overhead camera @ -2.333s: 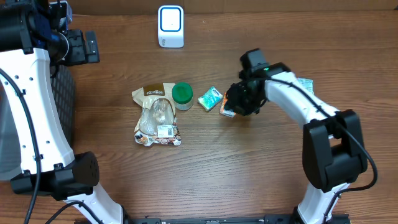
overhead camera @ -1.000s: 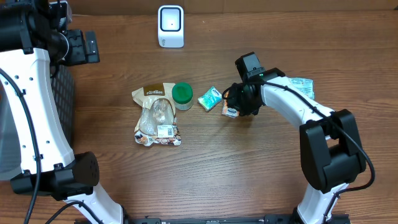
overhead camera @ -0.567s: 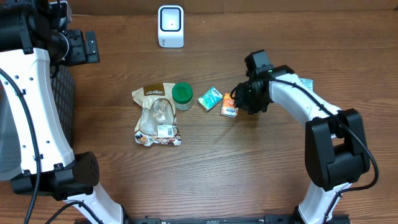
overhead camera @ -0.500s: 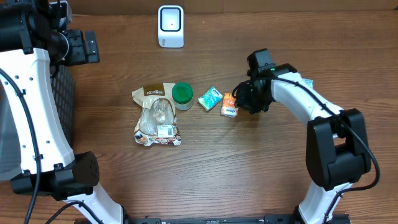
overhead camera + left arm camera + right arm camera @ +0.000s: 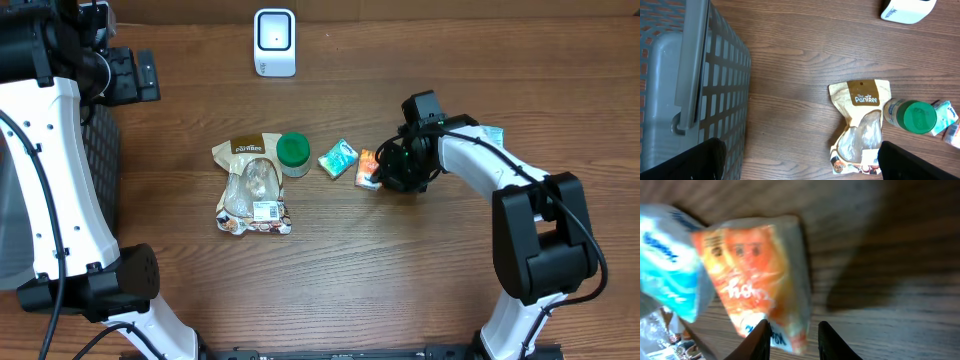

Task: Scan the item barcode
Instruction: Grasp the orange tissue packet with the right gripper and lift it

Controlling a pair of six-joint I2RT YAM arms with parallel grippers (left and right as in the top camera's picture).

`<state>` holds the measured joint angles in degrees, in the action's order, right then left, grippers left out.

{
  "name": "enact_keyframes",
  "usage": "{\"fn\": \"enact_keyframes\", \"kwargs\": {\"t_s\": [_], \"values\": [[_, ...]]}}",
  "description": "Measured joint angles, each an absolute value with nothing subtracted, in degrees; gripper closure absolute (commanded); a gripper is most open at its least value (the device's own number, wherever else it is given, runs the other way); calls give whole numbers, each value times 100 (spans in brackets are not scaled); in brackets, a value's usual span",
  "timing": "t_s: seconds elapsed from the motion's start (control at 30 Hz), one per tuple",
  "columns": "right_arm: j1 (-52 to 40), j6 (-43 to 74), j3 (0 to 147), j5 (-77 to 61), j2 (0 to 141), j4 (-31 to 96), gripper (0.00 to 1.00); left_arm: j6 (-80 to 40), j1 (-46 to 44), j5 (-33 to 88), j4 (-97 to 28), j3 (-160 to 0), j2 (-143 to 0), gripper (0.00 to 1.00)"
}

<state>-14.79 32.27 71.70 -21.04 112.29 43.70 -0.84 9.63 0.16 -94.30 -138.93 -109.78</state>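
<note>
A small orange packet (image 5: 368, 168) lies on the wooden table, just right of a teal packet (image 5: 338, 158). My right gripper (image 5: 388, 172) is low at the orange packet's right end. In the right wrist view the orange packet (image 5: 760, 285) fills the middle, blurred, and its lower corner reaches between my right gripper's (image 5: 792, 340) tips. The jaws stand narrowly apart, with bare wood showing beside the right finger. The white scanner (image 5: 274, 42) stands at the back. My left gripper (image 5: 802, 165) hangs wide open, high over the table's left side, holding nothing.
A tan snack pouch (image 5: 252, 185) and a green-lidded jar (image 5: 293, 153) lie left of the packets. A grey mesh basket (image 5: 700, 100) stands at the left edge. Another pale packet (image 5: 488, 133) peeks out behind the right arm.
My right gripper has drawn back to the right, uncovering the orange packet, which has stayed almost in place. The left arm has not moved.
</note>
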Motion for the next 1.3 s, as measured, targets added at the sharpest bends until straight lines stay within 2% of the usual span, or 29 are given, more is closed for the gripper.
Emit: {"fn": "enact_keyframes", "kwargs": {"t_s": [0.27, 0.37, 0.43, 0.47, 0.7, 0.93, 1.3], "values": [[-1479, 3382, 7164, -2213, 11297, 4104, 79, -84, 963, 16, -9432, -13893, -10978, 1], [-1476, 3409, 7164, -2320, 11395, 4012, 85, -84, 963, 16, -9432, -13893, -10978, 0], [-1463, 3426, 7166, -2475, 11463, 3959, 95, -84, 963, 16, -9432, -13893, -10978, 0], [-1450, 3424, 7168, -2541, 11474, 3938, 96, -84, 963, 16, -9432, -13893, -10978, 0], [-1345, 3382, 7199, -2834, 11511, 4056, 96, -84, 963, 16, -9432, -13893, -10978, 1], [-1009, 2517, 7207, -3544, 11402, 4399, 96, -84, 963, 16, -9432, -13893, -10978, 1], [-375, 1153, 7325, -6071, 9977, 4388, 96, -86, 963, 16, -9432, -13893, -10978, 0]]}}
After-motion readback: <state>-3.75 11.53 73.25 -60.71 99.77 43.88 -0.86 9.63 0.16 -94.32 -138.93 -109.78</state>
